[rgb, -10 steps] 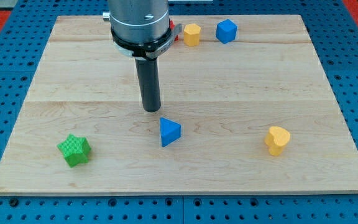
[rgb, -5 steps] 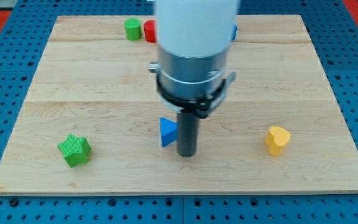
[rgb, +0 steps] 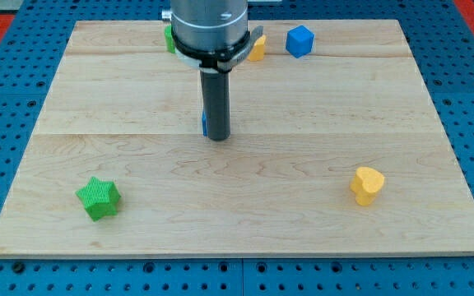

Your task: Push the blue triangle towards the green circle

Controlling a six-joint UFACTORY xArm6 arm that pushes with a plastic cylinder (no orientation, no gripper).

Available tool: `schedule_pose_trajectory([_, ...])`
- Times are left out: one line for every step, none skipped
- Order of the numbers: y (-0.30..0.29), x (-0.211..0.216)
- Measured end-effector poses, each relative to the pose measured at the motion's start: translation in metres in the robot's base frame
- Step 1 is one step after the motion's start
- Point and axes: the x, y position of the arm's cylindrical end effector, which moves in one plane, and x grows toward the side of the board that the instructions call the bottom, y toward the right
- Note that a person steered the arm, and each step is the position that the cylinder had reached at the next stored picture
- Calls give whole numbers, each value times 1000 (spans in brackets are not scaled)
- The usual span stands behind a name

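My tip [rgb: 217,137] sits near the middle of the wooden board [rgb: 344,107]. It has no jaws. The blue triangle [rgb: 205,125] peeks out at its left, touching it. The green circle [rgb: 169,37] is far back, mostly hidden.

Upright dark rod — my tip [rgb: 216,137] down on mid-board, centre-left.

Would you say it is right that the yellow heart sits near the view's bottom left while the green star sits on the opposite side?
Not quite: the sides are swapped. In the camera view the yellow heart sits near the view's bottom right, and the green star sits on the opposite side, at the bottom left.
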Motion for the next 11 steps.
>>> schedule_pose_trajectory([0,-23])
schedule_pose_trajectory([0,-43])
schedule_pose_trajectory([0,-61])
schedule_pose_trajectory([-15,-75])
schedule_pose_trajectory([-54,-80])
schedule_pose_trajectory([-61,-92])
schedule_pose_trajectory([-62,-105])
schedule_pose_trajectory([-84,-114])
schedule_pose_trajectory([-115,-114])
schedule_pose_trajectory([-122,-116])
schedule_pose_trajectory([-127,-131])
